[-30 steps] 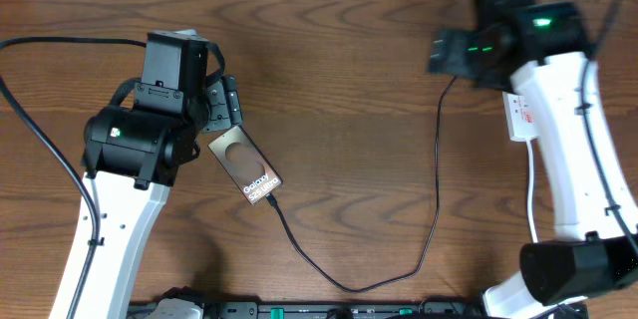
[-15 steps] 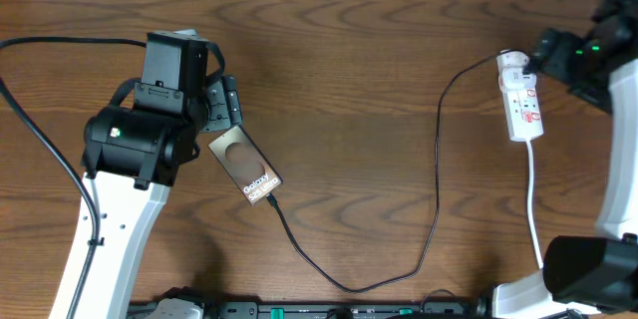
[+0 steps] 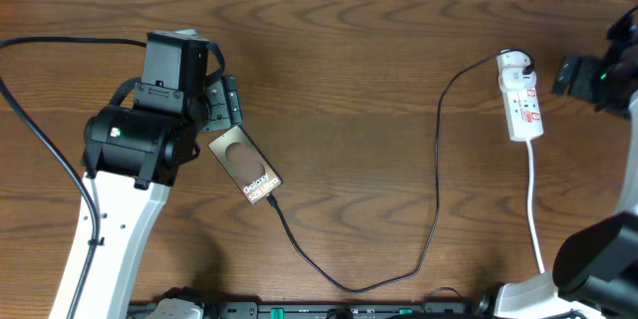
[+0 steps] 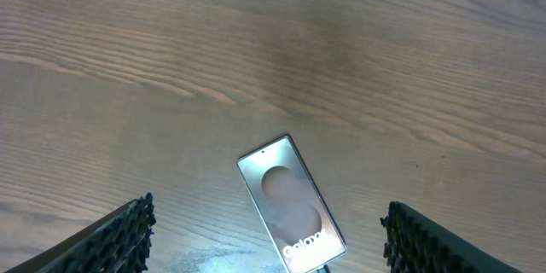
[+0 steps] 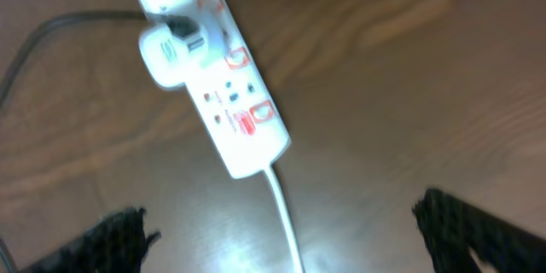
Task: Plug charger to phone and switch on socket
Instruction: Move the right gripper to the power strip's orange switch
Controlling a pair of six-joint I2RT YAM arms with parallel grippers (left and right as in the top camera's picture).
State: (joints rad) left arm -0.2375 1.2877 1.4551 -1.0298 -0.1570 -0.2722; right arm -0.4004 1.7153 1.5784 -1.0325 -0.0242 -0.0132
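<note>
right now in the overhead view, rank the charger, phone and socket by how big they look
1. charger: longest by far, though the thinnest.
2. socket: longer than the phone.
3. phone: the shortest.

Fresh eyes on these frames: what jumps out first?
The long black charger cable snakes across the dark wooden table, from the phone left of centre to the white socket near the right edge. Next comes the bulky black-and-white left arm beside the phone, whose glossy screen shows white "Galaxy" lettering.
</note>
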